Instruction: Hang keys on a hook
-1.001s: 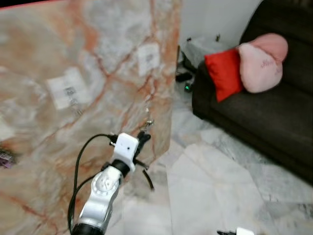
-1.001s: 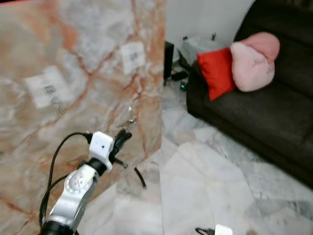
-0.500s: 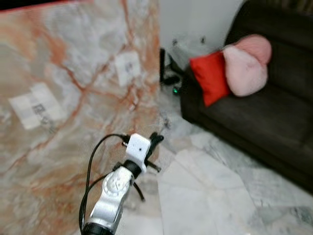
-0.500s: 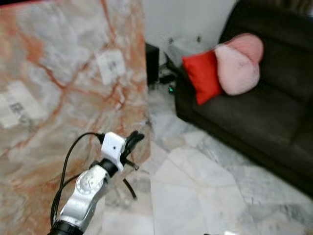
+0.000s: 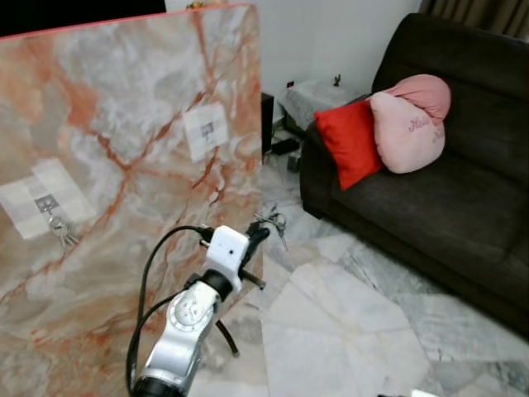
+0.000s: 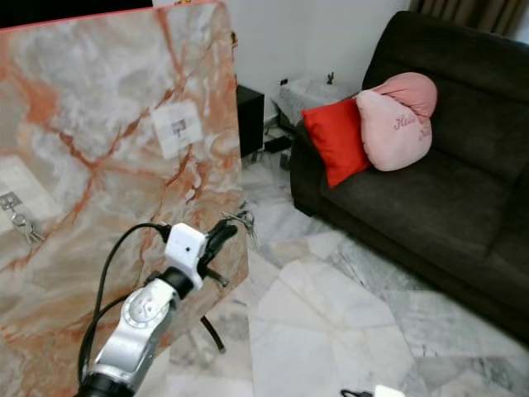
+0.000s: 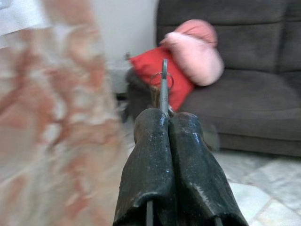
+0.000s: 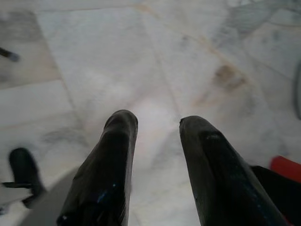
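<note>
A bunch of keys (image 5: pixel 274 221) on a ring dangles from my left gripper (image 5: pixel 259 233), which is shut on one key (image 7: pixel 164 84). The gripper hovers just off the right edge of an upright marble-patterned board (image 5: pixel 124 107). High on the board's right side sits a white patch with a small hook (image 5: pixel 205 130). A second white patch (image 5: pixel 40 197) on the left carries another set of keys (image 5: pixel 59 234). My right gripper (image 8: pixel 157 126) hangs low over the marble floor with its fingers open and nothing between them.
A dark sofa (image 5: pixel 430 190) stands to the right with a red cushion (image 5: pixel 349 141) and a pink cushion (image 5: pixel 407 118). A low side table (image 5: pixel 318 93) sits behind the board. The board's black stand leg (image 5: pixel 225 337) rests on the pale marble floor (image 5: pixel 347 331).
The whole picture has shifted, so the camera moved; the board's top edge and the left-hand keys now show. My left gripper, still holding the keys, now sits past the board's right edge.
</note>
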Robot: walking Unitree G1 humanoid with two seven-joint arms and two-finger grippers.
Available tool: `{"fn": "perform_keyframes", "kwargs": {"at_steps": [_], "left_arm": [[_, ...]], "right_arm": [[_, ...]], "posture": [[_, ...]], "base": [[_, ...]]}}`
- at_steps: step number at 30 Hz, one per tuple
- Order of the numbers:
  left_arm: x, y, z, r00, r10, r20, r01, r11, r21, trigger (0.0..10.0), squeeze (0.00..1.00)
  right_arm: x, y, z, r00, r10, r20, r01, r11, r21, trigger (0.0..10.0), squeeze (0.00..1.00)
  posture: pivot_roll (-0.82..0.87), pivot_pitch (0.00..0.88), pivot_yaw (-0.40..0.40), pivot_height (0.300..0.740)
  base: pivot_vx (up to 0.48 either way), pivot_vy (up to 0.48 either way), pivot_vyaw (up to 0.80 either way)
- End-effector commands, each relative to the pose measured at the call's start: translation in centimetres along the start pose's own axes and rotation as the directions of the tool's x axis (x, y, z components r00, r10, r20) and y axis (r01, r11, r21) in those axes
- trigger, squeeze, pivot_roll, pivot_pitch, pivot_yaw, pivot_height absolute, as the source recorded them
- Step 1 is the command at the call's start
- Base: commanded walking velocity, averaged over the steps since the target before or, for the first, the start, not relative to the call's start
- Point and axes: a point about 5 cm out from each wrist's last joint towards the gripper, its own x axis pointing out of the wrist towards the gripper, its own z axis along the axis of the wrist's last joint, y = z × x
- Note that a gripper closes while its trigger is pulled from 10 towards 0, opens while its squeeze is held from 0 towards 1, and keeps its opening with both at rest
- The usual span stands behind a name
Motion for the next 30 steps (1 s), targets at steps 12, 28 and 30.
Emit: {"fn": "perform_keyframes", "kwargs": {"at_steps": [12, 28, 30], "left_arm": [[0.51, -0.4, 0.79, 0.999, -0.017, 0.035, 0.016, 1.0, 0.004, 10.0, 0.0], [0.54, -0.53, 1.13, 0.998, -0.023, 0.06, 0.024, 1.0, -0.016, 10.0, 0.0], [0.62, -0.5, 1.25, 0.998, -0.021, 0.063, 0.022, 1.0, -0.017, 10.0, 0.0]], "right_arm": [[0.0, -0.72, 0.29, 1.0, -0.016, 0.012, 0.016, 1.0, -0.01, 10.0, 0.0], [0.01, -0.62, 0.48, 1.0, 0.002, 0.025, -0.001, 0.999, -0.036, 10.0, 0.0], [0.01, -0.62, 0.49, 1.0, 0.004, 0.026, -0.003, 0.999, -0.037, 10.0, 0.0]], "posture": [[-0.01, 0.0, -0.073, 0.74], [-0.01, 0.0, -0.073, 0.74], [-0.01, 0.0, -0.072, 0.74]], "base": [[0.266, 0.0, 0.0], [0.115, 0.0, 0.33], [0.0, 0.0, 0.8]]}}
